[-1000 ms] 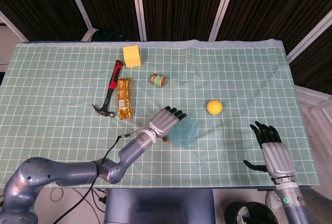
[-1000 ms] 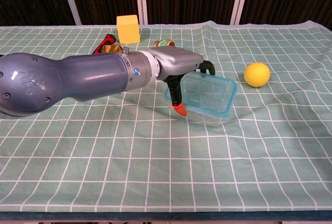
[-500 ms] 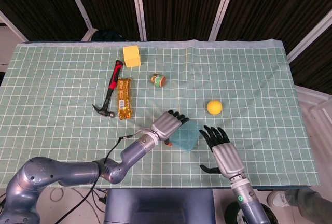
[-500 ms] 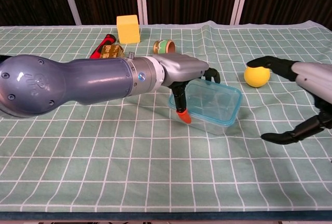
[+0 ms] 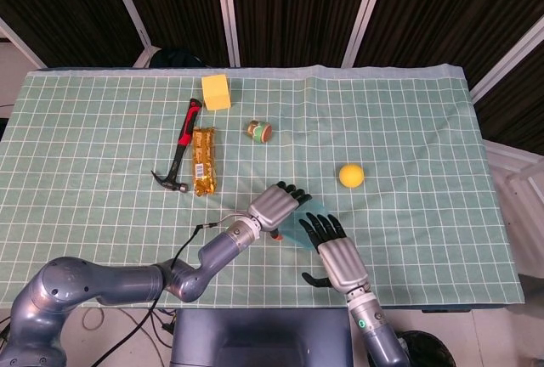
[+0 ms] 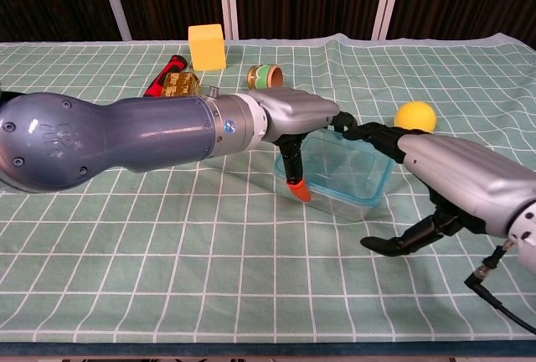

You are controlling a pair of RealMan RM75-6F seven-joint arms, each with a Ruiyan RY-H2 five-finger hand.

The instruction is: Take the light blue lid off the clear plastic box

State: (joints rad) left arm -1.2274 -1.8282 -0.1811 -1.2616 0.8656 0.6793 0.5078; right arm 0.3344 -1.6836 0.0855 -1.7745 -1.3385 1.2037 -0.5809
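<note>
The clear plastic box (image 6: 339, 176), its light blue lid (image 6: 381, 184) on, sits near the front edge of the table (image 5: 102, 163), about midway along it. The left hand (image 6: 293, 119) holds the box from its left side, fingers over the rim. The right hand (image 6: 456, 182) is spread wide and holds nothing; its fingertips (image 6: 347, 130) reach over the lid from the right, apparently just touching it. The lid lies directly ahead of the right hand.
</note>
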